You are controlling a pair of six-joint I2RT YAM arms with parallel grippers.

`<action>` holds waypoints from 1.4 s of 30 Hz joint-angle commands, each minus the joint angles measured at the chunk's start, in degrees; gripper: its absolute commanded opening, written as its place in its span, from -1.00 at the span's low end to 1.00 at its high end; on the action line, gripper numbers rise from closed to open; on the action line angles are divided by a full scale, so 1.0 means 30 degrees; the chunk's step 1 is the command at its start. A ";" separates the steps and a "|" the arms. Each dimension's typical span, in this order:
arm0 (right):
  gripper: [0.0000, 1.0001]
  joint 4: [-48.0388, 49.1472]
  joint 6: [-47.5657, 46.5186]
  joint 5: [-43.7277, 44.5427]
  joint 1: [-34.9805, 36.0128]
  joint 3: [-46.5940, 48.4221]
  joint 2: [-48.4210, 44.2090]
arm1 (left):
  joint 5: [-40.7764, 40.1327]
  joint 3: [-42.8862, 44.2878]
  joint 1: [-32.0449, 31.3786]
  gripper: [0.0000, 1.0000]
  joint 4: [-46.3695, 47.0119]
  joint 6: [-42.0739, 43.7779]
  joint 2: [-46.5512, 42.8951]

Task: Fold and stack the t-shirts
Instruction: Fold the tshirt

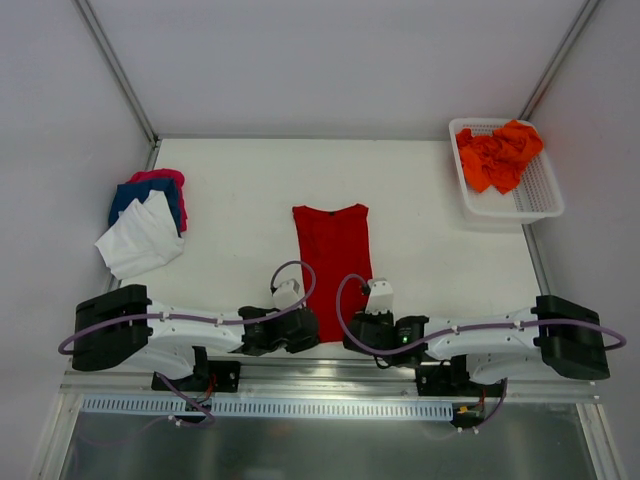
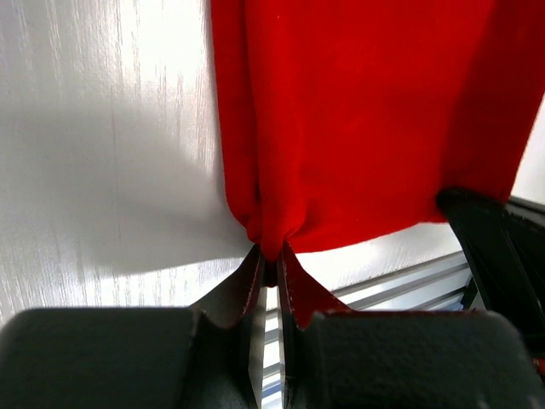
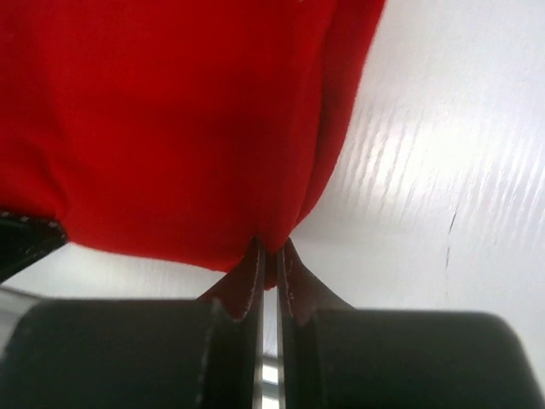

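A deep red t-shirt (image 1: 334, 250) lies as a long narrow strip in the middle of the table, collar end away from me. My left gripper (image 1: 312, 330) is shut on the near left corner of its hem (image 2: 271, 243). My right gripper (image 1: 350, 335) is shut on the near right corner (image 3: 272, 243). Red cloth (image 3: 170, 119) fills about a third of both wrist views. Orange t-shirts (image 1: 500, 155) lie crumpled in the basket at the back right. White (image 1: 140, 240), blue (image 1: 140, 195) and pink (image 1: 165, 178) t-shirts lie piled at the left.
The white mesh basket (image 1: 540, 200) stands at the table's back right corner. The metal rail (image 1: 300, 385) of the table's near edge runs just behind both grippers. Grey walls close in the left, right and far sides.
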 commanded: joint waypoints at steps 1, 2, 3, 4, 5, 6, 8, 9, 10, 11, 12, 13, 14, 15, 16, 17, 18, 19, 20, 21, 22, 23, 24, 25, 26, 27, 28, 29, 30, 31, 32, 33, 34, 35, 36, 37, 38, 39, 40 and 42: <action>-1.00 -0.4047 0.1775 0.1104 0.1403 0.1511 0.0259 | 0.0581 -0.0454 -0.0567 -1.00 -0.3612 0.0627 0.0180; -0.99 -0.4668 0.2127 0.1252 0.2044 0.2094 0.0404 | 0.0493 -0.0367 -0.0975 -1.00 -0.4281 0.0365 0.0122; -0.99 -0.5864 0.2913 0.1601 0.2428 0.2390 0.0464 | 0.0144 -0.0192 -0.1211 -1.00 -0.4810 0.0189 0.0034; -0.99 -0.6398 0.3269 0.1837 0.2780 0.2683 0.0523 | -0.0062 0.0274 -0.1416 -1.00 -0.5453 -0.0016 -0.0025; -0.99 -0.6954 0.3621 0.2042 0.3131 0.2947 0.0552 | -0.0326 0.0569 -0.1853 -1.00 -0.6910 -0.0395 -0.0113; -0.99 -0.7424 0.4175 0.2247 0.3657 0.3530 0.0523 | -0.0676 0.0920 -0.2003 -1.00 -0.7649 -0.0544 -0.0229; -0.99 -0.8772 0.4531 0.3067 0.4128 0.4148 0.0436 | -0.1702 0.1916 -0.2238 -1.00 -0.9462 -0.0517 -0.0873; -1.00 -0.9414 0.4561 0.3331 0.4160 0.4731 0.0290 | -0.2053 0.2267 -0.2239 -1.00 -0.9966 -0.0429 -0.1484; -0.99 -0.9682 0.4417 0.3768 0.4189 0.4998 0.0231 | -0.2840 0.2851 -0.2239 -1.00 -1.0406 -0.0167 -0.1809; -0.99 -0.9945 0.4328 0.4005 0.4219 0.5290 0.0172 | -0.3254 0.3147 -0.2210 -1.00 -1.0788 -0.0020 -0.2103; -0.99 -1.0412 0.4153 0.4210 0.4190 0.5525 0.0114 | -0.3664 0.3469 -0.2209 -1.00 -1.1575 0.0069 -0.2396; -0.99 -1.0562 0.3978 0.4676 0.4190 0.5934 0.0113 | -0.4074 0.4023 -0.2180 -1.00 -1.1931 0.0157 -0.2776; -0.99 -1.0679 0.3831 0.4855 0.4161 0.6083 0.0113 | -0.4745 0.4261 -0.2093 -1.00 -1.2253 0.0506 -0.2924; -0.99 -1.0768 0.3713 0.5060 0.4102 0.6200 0.0113 | -0.4926 0.4524 -0.1947 -1.00 -1.2546 0.0683 -0.2955; -0.99 -1.0768 0.3480 0.5207 0.4015 0.6347 0.0200 | -0.5044 0.4904 -0.1453 -1.00 -1.2810 0.1207 -0.2926; -0.99 -1.0768 0.3391 0.5237 0.3753 0.6406 0.0230 | -0.5074 0.5053 -0.1129 -1.00 -1.2871 0.1531 -0.2839; -0.99 -1.0739 0.3274 0.5383 0.3605 0.6436 0.0317 | -0.5161 0.5199 -0.0864 -1.00 -1.2872 0.1825 -0.2693; -1.00 -1.0739 0.3128 0.5471 0.3488 0.6581 0.0492 | -0.5336 0.5462 -0.0427 -1.00 -1.2872 0.2292 -0.2605; -0.99 -1.0739 0.2865 0.5588 0.3225 0.6640 0.0610 | -0.5599 0.5580 -0.0190 -1.00 -1.2872 0.2557 -0.2517; -0.99 -1.0739 0.2776 0.5792 0.3107 0.6728 0.0669 | -0.5776 0.5842 0.0218 -1.00 -1.2843 0.2995 -0.2371; -0.99 -1.0739 0.2717 0.5881 0.2961 0.6845 0.0844 | -0.5922 0.5961 0.0454 -1.00 -1.2813 0.3202 -0.2311; -0.99 -1.0768 0.2455 0.5998 0.2669 0.6904 0.0903 | -0.5982 0.6049 0.0747 -1.00 -1.2842 0.3437 -0.2253; -0.99 -1.0739 0.2394 0.6231 0.2492 0.6992 0.0962 | -0.6041 0.6253 0.1011 -1.00 -1.2813 0.3642 -0.2136; -0.99 -1.0681 0.2307 0.6379 0.2200 0.7022 0.1050 | -0.6186 0.6342 0.1448 -1.00 -1.2842 0.3934 -0.2106; -0.99 -1.0391 0.1900 0.6496 0.1965 0.7051 0.1079 | -0.6507 0.6401 0.1656 -1.00 -1.2813 0.4111 -0.2048; -0.99 -1.0185 0.1664 0.6555 0.1760 0.7022 0.1109 | -0.6626 0.6634 0.1861 -1.00 -1.2784 0.4287 -0.2018; -0.99 -0.9892 0.1371 0.6585 0.1294 0.6993 0.1080 | -0.6743 0.6781 0.2240 -1.00 -1.2813 0.4666 -0.1989; -0.99 -0.9135 0.0556 0.6556 0.1028 0.6877 0.1051 | -0.6947 0.6928 0.2476 -1.00 -1.2784 0.4843 -0.1843; -0.99 -0.8780 0.0142 0.6585 0.0707 0.6788 0.1021 | -0.7239 0.7248 0.2710 -1.00 -1.2784 0.5338 -0.1755; -1.00 -0.8399 -0.0268 0.6556 0.0094 0.6730 0.0992 | -0.7387 0.7483 0.2974 -1.00 -1.2784 0.5575 -0.1638; -0.99 -0.7496 -0.0765 0.6556 -0.0231 0.6671 0.0992 | -0.7505 0.7660 0.3469 -1.00 -1.2726 0.5810 -0.1376; -0.99 -0.7081 -0.1756 0.6498 -0.0553 0.6583 0.1021 | -0.7738 0.8097 0.3735 -1.00 -1.2725 0.6044 -0.1199; -0.99 -0.6729 -0.2230 0.6497 -0.1253 0.6582 0.1021 | -0.7885 0.8304 0.4028 -1.00 -1.2638 0.6510 -0.1023; -0.99 -0.6058 -0.2670 0.6497 -0.1579 0.6611 0.1166 | -0.7945 0.8480 0.4582 -1.00 -1.2260 0.6834 -0.0703; -0.99 -0.5820 -0.3516 0.6439 -0.1959 0.6757 0.1284 | -0.7945 0.8801 0.4878 -1.00 -1.1937 0.7649 -0.0496; -0.99 -0.5614 -0.3843 0.6468 -0.2601 0.6874 0.1401 | -0.7829 0.9007 0.5200 -1.00 -1.1586 0.8035 -0.0291; -0.99 -0.5235 -0.4165 0.6497 -0.2868 0.6991 0.1489 | -0.7741 0.9183 0.5725 -1.00 -1.1264 0.8445 0.0117; -0.99 -0.5057 -0.4546 0.6468 -0.3161 0.7225 0.1635 | -0.7682 0.9475 0.5962 -1.00 -1.0390 0.9348 0.0324; -0.99 -0.4882 -0.5043 0.6468 -0.3628 0.7314 0.1752 | -0.7450 0.9681 0.6197 -1.00 -0.9975 0.9705 0.0587; -0.99 -0.4179 -0.5631 0.6206 -0.4099 0.7432 0.1899 | -0.7214 1.0238 0.6897 -1.00 -0.9040 1.0786 0.1378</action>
